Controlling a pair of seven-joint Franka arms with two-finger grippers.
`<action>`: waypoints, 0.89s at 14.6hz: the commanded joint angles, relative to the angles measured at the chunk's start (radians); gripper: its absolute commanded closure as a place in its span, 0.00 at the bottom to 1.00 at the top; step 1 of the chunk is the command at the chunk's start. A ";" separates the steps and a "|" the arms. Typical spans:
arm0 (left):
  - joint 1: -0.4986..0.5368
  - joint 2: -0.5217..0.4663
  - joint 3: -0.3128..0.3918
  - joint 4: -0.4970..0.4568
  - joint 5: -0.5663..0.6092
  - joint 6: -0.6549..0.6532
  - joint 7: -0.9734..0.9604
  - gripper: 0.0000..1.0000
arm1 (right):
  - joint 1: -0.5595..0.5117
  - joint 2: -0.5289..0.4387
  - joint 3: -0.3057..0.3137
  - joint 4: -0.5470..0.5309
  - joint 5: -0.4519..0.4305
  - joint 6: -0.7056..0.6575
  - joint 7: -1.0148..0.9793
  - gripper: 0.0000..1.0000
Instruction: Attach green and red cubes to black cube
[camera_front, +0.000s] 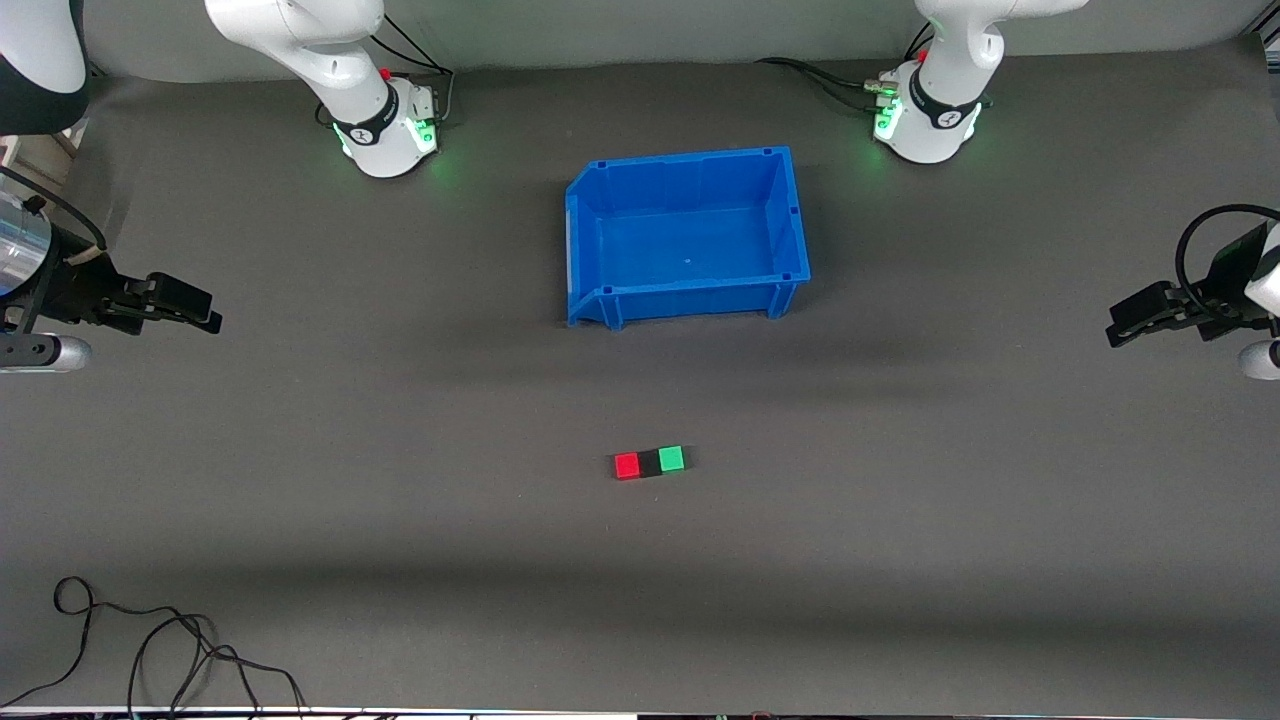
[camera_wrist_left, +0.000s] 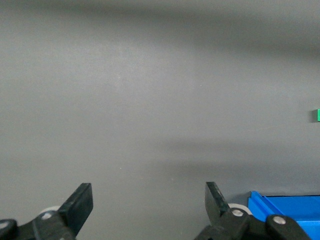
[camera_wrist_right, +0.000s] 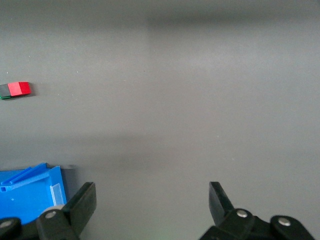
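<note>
On the grey mat the red cube (camera_front: 627, 465), the black cube (camera_front: 650, 462) and the green cube (camera_front: 672, 458) lie in one touching row, black in the middle. The row sits nearer to the front camera than the blue bin. My right gripper (camera_front: 205, 312) hangs open and empty at the right arm's end of the table, far from the cubes. My left gripper (camera_front: 1118, 328) hangs open and empty at the left arm's end. The right wrist view shows the red cube (camera_wrist_right: 19, 88) beside the black cube (camera_wrist_right: 4, 90). A sliver of the green cube (camera_wrist_left: 317, 115) shows in the left wrist view.
An empty blue bin (camera_front: 688, 292) stands mid-table between the cubes and the arm bases; its corners show as the bin (camera_wrist_left: 285, 212) and the bin (camera_wrist_right: 30, 195) in the wrist views. A loose black cable (camera_front: 150, 650) lies at the front edge toward the right arm's end.
</note>
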 joint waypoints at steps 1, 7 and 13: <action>0.001 -0.016 0.004 -0.011 -0.011 -0.007 0.015 0.00 | -0.021 -0.013 0.040 0.009 -0.027 -0.015 -0.014 0.00; 0.003 -0.016 0.004 -0.011 -0.011 -0.016 0.015 0.00 | -0.035 -0.009 0.075 0.009 -0.072 -0.011 -0.009 0.00; 0.021 -0.010 0.004 -0.012 -0.014 -0.018 0.039 0.00 | -0.033 -0.009 0.075 0.009 -0.070 -0.012 -0.006 0.00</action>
